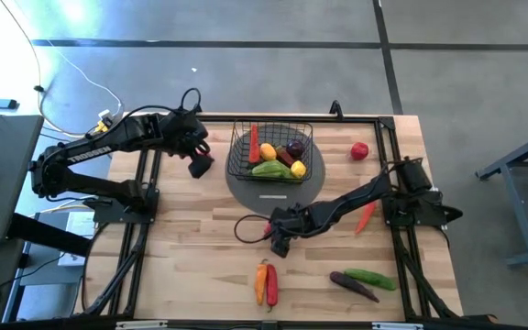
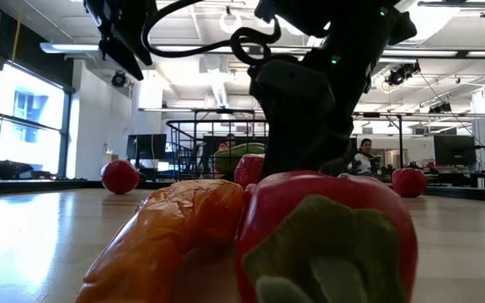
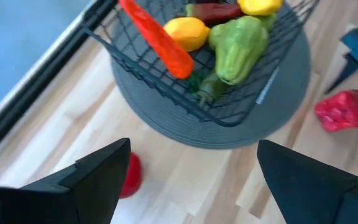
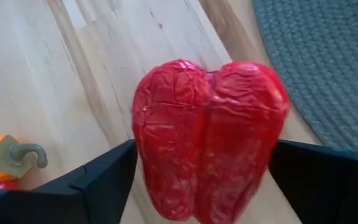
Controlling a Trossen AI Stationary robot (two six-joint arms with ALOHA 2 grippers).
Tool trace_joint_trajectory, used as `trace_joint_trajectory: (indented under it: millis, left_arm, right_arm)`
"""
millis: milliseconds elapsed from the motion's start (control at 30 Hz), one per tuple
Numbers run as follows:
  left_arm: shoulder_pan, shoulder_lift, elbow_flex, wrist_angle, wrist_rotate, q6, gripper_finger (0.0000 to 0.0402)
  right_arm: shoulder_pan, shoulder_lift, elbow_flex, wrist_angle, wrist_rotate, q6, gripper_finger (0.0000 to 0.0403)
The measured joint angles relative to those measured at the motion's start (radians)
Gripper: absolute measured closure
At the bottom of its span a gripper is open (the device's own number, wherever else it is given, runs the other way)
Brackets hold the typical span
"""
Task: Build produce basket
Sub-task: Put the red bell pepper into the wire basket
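I see the basket [image 1: 271,151] on the round grey mat [image 1: 312,179] at the far middle of the surface [image 1: 191,266], already holding produce. My right claw [image 4: 201,174] sits just near of the mat, jaws wide around a red pepper [image 4: 209,140]. My left claw [image 3: 188,174] hovers open, empty, left of the basket.

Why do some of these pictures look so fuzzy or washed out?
Low view: the red pepper and orange pepper sit so near the lens that they blur, and bright windows glare behind. Left wrist view: the basket is soft. High view: glare whitens the floor at the upper left.
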Motion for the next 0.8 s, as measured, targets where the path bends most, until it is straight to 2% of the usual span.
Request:
trace_joint_trajectory:
  millis: [200, 400, 667, 800]
  left_arm:
    - [0.001, 0.0, 0.0, -0.008, -0.124, 0.002, 0.006]
    - [0.011, 0.002, 0.0, -0.053, -0.217, 0.006, 0.006]
    - [0.065, 0.002, 0.0, -0.09, -0.209, 0.037, 0.006]
    - [0.09, 0.003, 0.0, -0.09, -0.21, 0.037, 0.006]
  right_arm:
    - [-0.001, 0.002, 0.0, -0.002, -0.009, 0.02, 0.0154]
    - [-0.003, -0.005, 0.0, 0.004, -0.073, 0.046, 0.0235]
    - [-0.006, -0.098, -0.001, 0.013, -0.1, 0.056, 0.0232]
    - [-0.019, -0.168, -0.001, 0.014, -0.061, 0.054, 0.0223]
